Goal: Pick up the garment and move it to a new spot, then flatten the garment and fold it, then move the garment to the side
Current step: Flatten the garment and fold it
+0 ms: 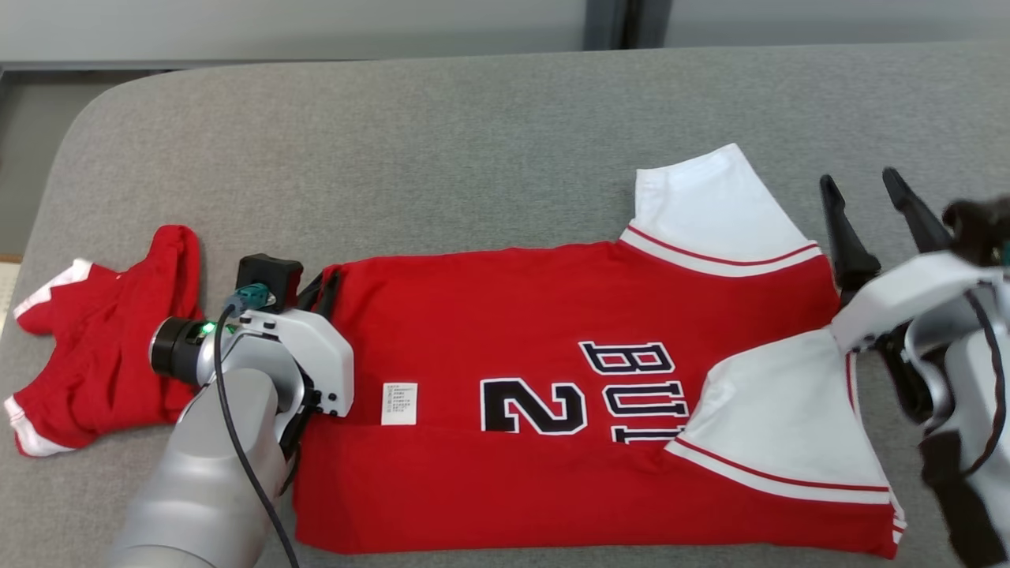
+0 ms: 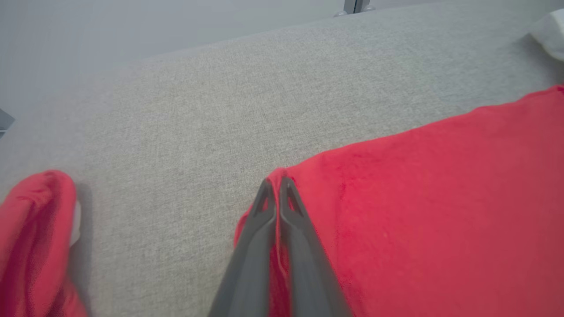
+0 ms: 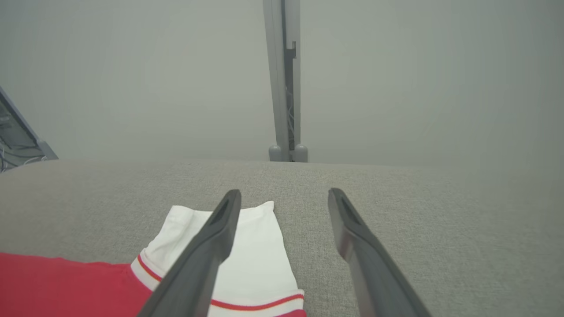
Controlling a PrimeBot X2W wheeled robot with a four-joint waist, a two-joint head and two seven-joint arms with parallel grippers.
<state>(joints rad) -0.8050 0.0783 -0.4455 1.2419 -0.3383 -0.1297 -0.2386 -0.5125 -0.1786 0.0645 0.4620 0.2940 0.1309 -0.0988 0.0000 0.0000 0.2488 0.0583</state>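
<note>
Jersey [image 1: 552,410]: flat on table [image 1: 473,158], long axis left to right; left gripper [image 2: 276,182] clenched on its hem corner [image 2: 291,171], right gripper [image 1: 858,177] spread open beside the far sleeve [image 1: 710,205] opposite.

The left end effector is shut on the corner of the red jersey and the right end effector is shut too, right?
Not quite: the right end effector is open, as the right wrist view shows. The left end effector is shut on the corner of the red jersey.
</note>
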